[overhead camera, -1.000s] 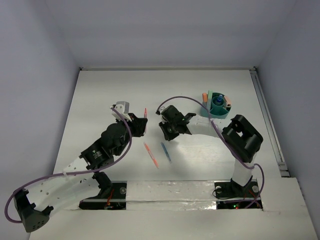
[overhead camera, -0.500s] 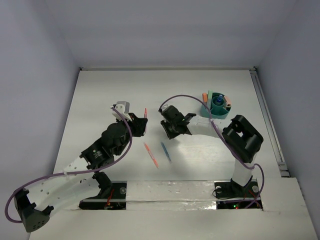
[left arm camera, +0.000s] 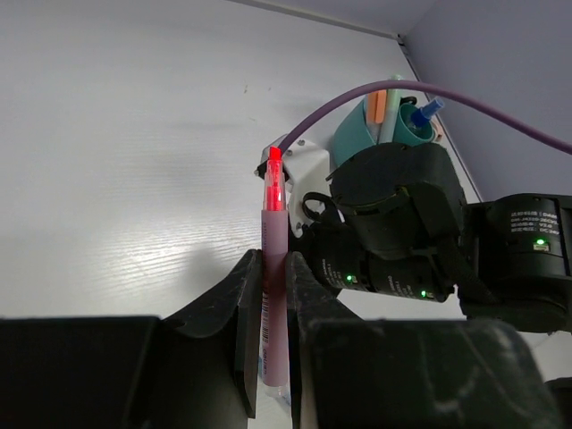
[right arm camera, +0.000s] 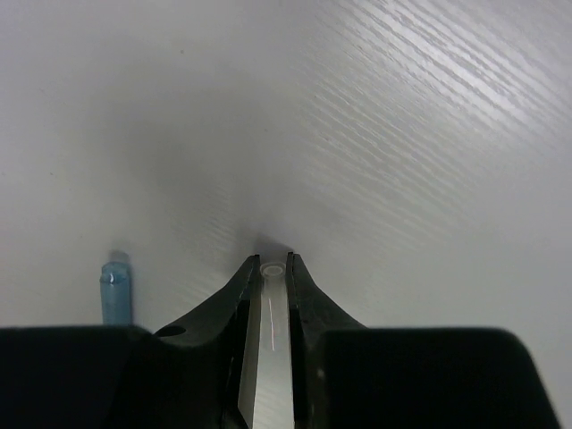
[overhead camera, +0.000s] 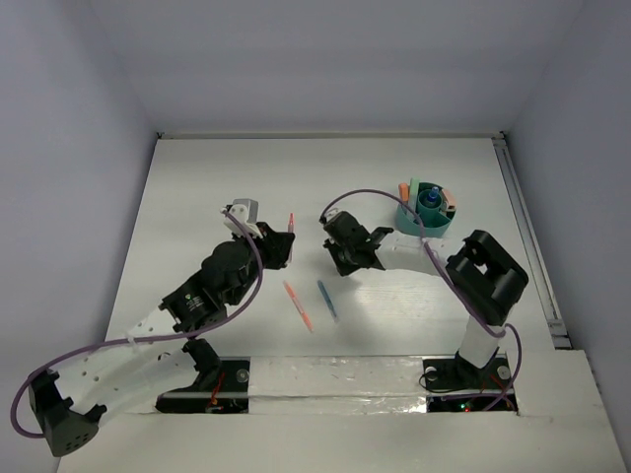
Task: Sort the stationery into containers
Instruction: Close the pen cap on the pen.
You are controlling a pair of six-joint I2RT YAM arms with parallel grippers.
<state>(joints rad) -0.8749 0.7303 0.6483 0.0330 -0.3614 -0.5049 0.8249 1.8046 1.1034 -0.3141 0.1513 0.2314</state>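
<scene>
Left gripper (left arm camera: 275,268) jaws nearly closed, clamping a pink pen (left arm camera: 271,223), red tip sticking out past the fingertips. Right gripper (right arm camera: 273,268) jaws narrow on a slim clear barrel (right arm camera: 271,313), end close to the table (right arm camera: 402,134); can't tell what item. Blue pen (overhead camera: 326,298) and orange pen (overhead camera: 298,304) lie side by side nearby. Right gripper's body sits between the left gripper and the teal cup (overhead camera: 419,225), which holds a green marker (overhead camera: 415,185) and blue-capped bottle (overhead camera: 428,200).

table (overhead camera: 197,187): white, wood-grained | silver tape strip (overhead camera: 335,372): near edge | walls (overhead camera: 325,59): pale grey
</scene>
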